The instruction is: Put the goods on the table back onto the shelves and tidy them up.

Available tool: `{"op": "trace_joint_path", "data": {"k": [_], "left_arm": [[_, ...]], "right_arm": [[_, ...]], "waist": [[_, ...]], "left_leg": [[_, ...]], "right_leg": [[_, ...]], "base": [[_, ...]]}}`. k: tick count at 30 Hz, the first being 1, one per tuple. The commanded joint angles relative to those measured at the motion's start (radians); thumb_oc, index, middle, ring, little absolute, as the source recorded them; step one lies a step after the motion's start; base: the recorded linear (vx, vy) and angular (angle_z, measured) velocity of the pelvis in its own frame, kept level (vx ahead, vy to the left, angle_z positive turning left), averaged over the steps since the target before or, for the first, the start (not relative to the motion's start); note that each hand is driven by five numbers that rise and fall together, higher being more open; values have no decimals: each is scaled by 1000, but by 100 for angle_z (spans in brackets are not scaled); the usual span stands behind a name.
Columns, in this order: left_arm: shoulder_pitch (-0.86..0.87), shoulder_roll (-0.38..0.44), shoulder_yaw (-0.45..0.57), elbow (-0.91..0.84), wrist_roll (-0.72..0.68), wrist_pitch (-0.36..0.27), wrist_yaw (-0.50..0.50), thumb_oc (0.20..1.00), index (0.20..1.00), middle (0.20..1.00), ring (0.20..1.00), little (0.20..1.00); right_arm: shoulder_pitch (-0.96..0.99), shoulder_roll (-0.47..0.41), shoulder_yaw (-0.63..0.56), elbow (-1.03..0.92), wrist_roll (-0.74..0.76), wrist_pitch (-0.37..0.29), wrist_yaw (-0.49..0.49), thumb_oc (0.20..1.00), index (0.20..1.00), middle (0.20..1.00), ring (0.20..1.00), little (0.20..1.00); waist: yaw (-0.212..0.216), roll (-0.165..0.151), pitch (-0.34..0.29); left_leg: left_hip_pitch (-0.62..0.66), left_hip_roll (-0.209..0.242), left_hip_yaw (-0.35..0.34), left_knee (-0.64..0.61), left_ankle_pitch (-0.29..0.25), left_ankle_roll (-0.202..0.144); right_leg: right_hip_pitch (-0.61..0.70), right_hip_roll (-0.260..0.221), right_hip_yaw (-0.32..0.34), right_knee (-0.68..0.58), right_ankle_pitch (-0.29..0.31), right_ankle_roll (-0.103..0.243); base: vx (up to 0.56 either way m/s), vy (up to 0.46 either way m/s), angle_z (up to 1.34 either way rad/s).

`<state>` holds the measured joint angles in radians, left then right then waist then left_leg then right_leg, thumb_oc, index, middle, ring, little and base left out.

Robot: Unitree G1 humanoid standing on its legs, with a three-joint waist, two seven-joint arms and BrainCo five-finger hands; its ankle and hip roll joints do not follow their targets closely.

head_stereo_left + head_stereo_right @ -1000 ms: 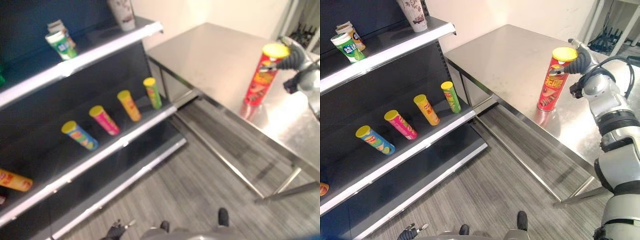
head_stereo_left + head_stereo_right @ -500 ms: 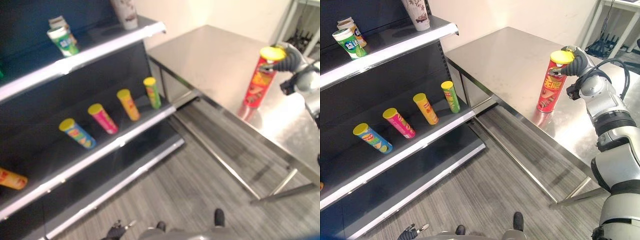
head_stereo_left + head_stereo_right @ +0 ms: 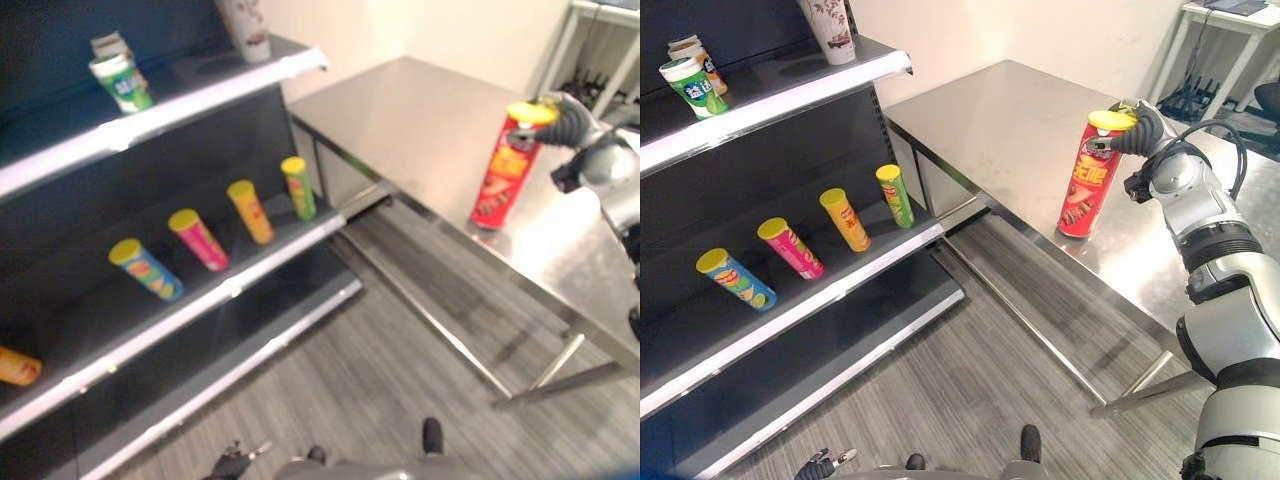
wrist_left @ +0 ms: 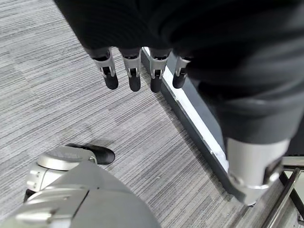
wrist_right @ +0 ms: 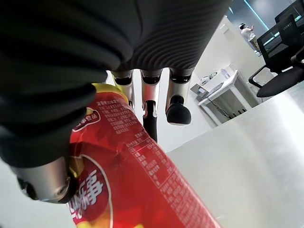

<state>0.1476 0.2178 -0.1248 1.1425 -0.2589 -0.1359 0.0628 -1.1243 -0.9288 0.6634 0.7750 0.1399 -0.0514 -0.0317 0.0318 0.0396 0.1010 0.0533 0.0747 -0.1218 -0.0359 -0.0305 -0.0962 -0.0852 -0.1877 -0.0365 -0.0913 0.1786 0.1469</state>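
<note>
A tall red chip can (image 3: pixel 1082 185) with a yellow lid stands upright near the front edge of the steel table (image 3: pixel 1010 110). My right hand (image 3: pixel 1145 130) is at the can's top, thumb on one side and fingers (image 5: pixel 145 90) on the other, shut on it. The can's red wall (image 5: pixel 133 175) lies close against the palm in the right wrist view. My left hand (image 4: pixel 133 71) hangs low with straight fingers, open and holding nothing, over the grey floor by the shelf's base rail.
The dark shelf unit (image 3: pixel 840 290) stands to the left. Its middle shelf holds several chip cans standing upright, among them a green one (image 3: pixel 894 193) and a pink one (image 3: pixel 790 247). The upper shelf carries a green cup (image 3: pixel 685 85) and a white cup (image 3: pixel 830 25).
The whole picture has shifted a little, so the camera moved. My right hand stays at the top of the red can, which stands in the same spot.
</note>
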Motion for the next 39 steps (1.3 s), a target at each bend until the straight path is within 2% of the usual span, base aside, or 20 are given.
{"op": "trace_joint_path", "data": {"k": [1,2,5,7,8,9,10,11,12,14,17,20,23,27,29,32,35,36,37,39], "left_arm": [[-36,56,14,30,-26,-8,30,1000,1000,1000,1000,1000],[-36,60,11,30,-26,-8,30,1000,1000,1000,1000,1000],[-39,51,52,16,-24,-11,44,1000,1000,1000,1000,1000],[-41,52,46,6,-19,-13,44,1000,1000,1000,1000,1000],[-50,53,45,-11,-19,-16,49,1000,1000,1000,1000,1000],[-53,51,50,-38,-27,-23,54,1000,1000,1000,1000,1000],[-51,52,52,-53,-39,-29,55,1000,1000,1000,1000,1000],[-49,55,52,-64,-50,-33,57,1000,1000,1000,1000,1000],[-53,58,47,-97,-58,-31,55,1000,1000,1000,1000,1000],[-59,61,44,-113,-66,-26,58,1000,1000,1000,1000,1000],[-49,55,65,-114,-81,-21,61,1000,1000,1000,1000,1000],[-23,52,86,-93,-65,-14,53,1000,1000,1000,1000,1000],[-10,51,89,-58,-32,-10,47,1000,1000,1000,1000,1000],[0,49,79,-54,-3,-13,44,1000,1000,1000,1000,1000],[-2,54,66,-58,17,-12,39,1000,1000,1000,1000,1000],[-9,70,52,-71,41,-9,29,1000,1000,1000,1000,1000],[-37,98,45,-78,68,-8,31,1000,1000,1000,1000,1000],[-57,120,38,-80,77,-14,31,1000,1000,1000,1000,1000],[-70,153,28,-85,87,-12,26,1000,1000,1000,1000,1000],[-74,173,27,-106,76,-13,18,1000,1000,1000,1000,1000]], "right_arm": [[-14,-69,-73,-302,-24,-100,-96,200,200,200,200,200],[-3,-71,-83,-308,-25,-97,-96,200,200,200,200,200],[132,-122,-219,-583,-54,-150,-114,200,200,200,200,200],[195,-143,-280,-657,-66,-160,-117,200,200,200,200,200],[266,-161,-346,-728,-78,-168,-123,200,200,200,200,200],[338,-173,-416,-812,-85,-180,-129,200,200,200,200,200],[379,-154,-450,-861,-72,-191,-117,200,200,200,200,200],[391,-123,-471,-898,-48,-204,-113,200,200,200,200,200],[424,-98,-500,-947,-50,-212,-110,200,200,200,200,200],[447,-87,-524,-970,-62,-213,-113,200,200,200,200,200],[491,-60,-524,-1014,-89,-204,-106,200,200,200,200,200],[527,-30,-513,-1037,-112,-205,-84,200,200,200,200,200],[537,-32,-495,-1037,-118,-207,-74,200,200,200,200,200],[532,-37,-469,-992,-111,-201,-70,200,200,200,200,200],[527,-36,-453,-982,-107,-199,-65,200,200,200,200,200],[535,-35,-456,-975,-104,-194,-61,200,200,200,200,200],[562,-17,-469,-962,-120,-184,-62,200,200,200,200,200],[566,-14,-463,-955,-124,-186,-61,200,200,200,200,200],[541,-34,-449,-941,-126,-180,-63,200,200,200,200,200],[519,-65,-443,-922,-138,-167,-74,200,200,200,200,200]], "waist": [[1,-54,12],[4,-57,11],[6,-49,18],[10,-51,18],[8,-53,22],[11,-57,24],[29,-62,27],[57,-68,36],[86,-77,59],[86,-83,76],[81,-101,107],[90,-103,105],[77,-93,99],[40,-77,78],[30,-68,72],[15,-65,61],[18,-80,58],[13,-92,68],[-2,-95,78],[8,-97,87]], "left_leg": [[-73,-46,6,-51,42,12],[-72,-46,7,-51,42,13],[-74,-46,-1,-51,45,20],[-82,-51,-23,-51,49,25],[-93,-56,-58,-51,56,27],[-114,-66,-112,-51,70,28],[-125,-65,-134,-51,84,20],[-150,-62,-153,-51,103,10],[-194,-66,-212,-51,143,-9],[-233,-71,-230,-51,164,-25],[-267,-60,-103,-47,141,-22],[-236,6,-58,-38,136,-21],[-176,108,-45,-17,138,-40],[-109,234,-21,12,170,-83],[-85,248,-49,18,166,-104],[-53,228,-45,-40,63,-99],[-80,157,0,-50,2,-65],[-98,126,5,-51,2,-49],[-127,80,-7,-51,4,-17],[-153,35,-10,-51,21,11]], "right_leg": [[142,62,11,4,-177,-25],[143,62,12,4,-177,-25],[116,48,28,50,-175,-16],[103,55,66,88,-185,-16],[87,71,127,128,-195,-10],[79,113,242,160,-222,-14],[81,129,262,164,-237,-23],[94,134,252,147,-250,-36],[123,144,194,115,-292,-66],[121,153,154,107,-292,-72],[121,134,52,86,-278,-65],[101,98,-27,83,-248,-65],[72,53,-85,88,-230,-64],[43,-5,-112,67,-191,-32],[26,-28,-94,66,-175,-12],[21,-50,-67,30,-133,21],[-32,-106,-44,4,-65,66],[-65,-111,-8,4,-6,73],[-79,-54,101,4,-7,57],[-34,17,146,85,-89,28]], "base": [[2,14,-6],[0,0,0],[-58,-13,-12],[-67,-38,-8],[-138,-94,16],[-189,-153,42],[-233,-205,63],[-318,-327,81],[-400,-365,87],[-279,-209,117],[-261,-41,171],[-192,92,99],[-169,217,75],[-107,396,84],[-16,482,28],[-12,488,11],[-109,533,4],[-207,613,-16],[-221,582,-14],[-189,480,2]]}}
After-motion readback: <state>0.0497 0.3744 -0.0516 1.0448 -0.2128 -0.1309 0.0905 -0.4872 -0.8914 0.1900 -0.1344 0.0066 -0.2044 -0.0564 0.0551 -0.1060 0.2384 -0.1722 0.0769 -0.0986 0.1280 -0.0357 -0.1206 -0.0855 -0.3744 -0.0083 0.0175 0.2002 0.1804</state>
